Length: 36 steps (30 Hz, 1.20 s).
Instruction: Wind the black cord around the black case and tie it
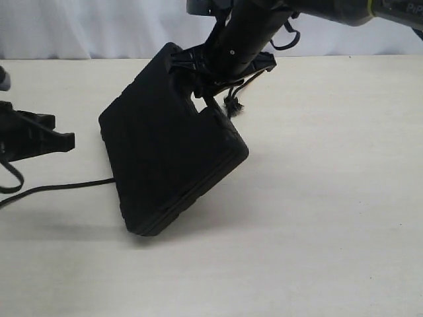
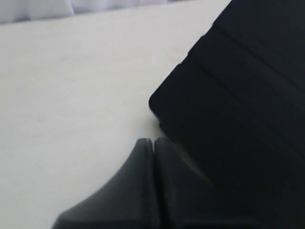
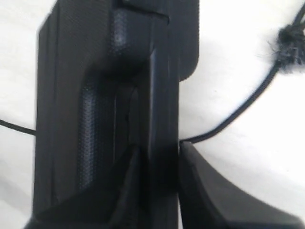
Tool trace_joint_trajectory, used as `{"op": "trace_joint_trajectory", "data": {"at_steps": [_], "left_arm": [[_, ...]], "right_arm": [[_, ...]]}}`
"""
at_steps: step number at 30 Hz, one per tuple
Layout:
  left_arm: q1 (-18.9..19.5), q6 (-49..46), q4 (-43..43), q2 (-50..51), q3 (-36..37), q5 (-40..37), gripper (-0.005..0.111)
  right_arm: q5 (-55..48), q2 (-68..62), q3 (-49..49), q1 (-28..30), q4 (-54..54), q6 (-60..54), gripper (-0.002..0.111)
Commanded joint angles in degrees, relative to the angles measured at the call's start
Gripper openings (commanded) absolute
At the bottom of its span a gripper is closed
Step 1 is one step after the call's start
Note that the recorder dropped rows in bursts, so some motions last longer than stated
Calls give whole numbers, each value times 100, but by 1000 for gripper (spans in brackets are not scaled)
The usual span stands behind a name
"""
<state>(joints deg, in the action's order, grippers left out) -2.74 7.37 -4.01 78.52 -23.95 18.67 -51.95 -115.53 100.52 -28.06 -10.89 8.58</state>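
Observation:
The black case (image 1: pixel 165 152) is tipped up on its lower edge on the pale table (image 1: pixel 330 218). My right gripper (image 1: pixel 198 79) reaches down from the upper right and is shut on the case's handle bar; in the right wrist view the right gripper (image 3: pixel 158 150) has a finger on each side of the case's handle bar. The black cord (image 1: pixel 66 186) runs along the table from the left and goes under the case. Its frayed tuft (image 1: pixel 232 105) hangs by the handle, and the cord (image 3: pixel 248 102) shows again with its tuft (image 3: pixel 288 45). My left gripper (image 1: pixel 66 140) sits at the far left, shut and empty; the left gripper (image 2: pixel 153 141) is close to a corner of the case (image 2: pixel 238 95).
A white backdrop (image 1: pixel 99 26) closes off the table's far edge. Thin black arm wires (image 1: pixel 10 178) loop below my left gripper.

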Motion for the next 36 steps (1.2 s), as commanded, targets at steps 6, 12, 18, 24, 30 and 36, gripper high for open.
{"op": "trace_joint_trajectory", "data": {"at_steps": [6,12,18,24,30,36], "left_arm": [[-428,1091,-3666,-757,1308,2834,0],[-748,1480,-3746,-757,1308,2531,8],[-1388,1480,-3767,-757,1288,2421,53],[-1905,942,-3493,-757,1288,2036,69],[-2397,-128,-2417,-757,1231,1816,68],[-3129,-569,-1348,-757,567,302,68]], "right_arm": [[732,180,42,-5,-981,133,4],[706,180,42,-35,-960,133,4],[816,180,42,-206,-989,133,4],[815,180,42,-210,-977,133,4],[815,180,42,-210,-977,133,4],[860,180,42,-210,-977,133,4]]}}
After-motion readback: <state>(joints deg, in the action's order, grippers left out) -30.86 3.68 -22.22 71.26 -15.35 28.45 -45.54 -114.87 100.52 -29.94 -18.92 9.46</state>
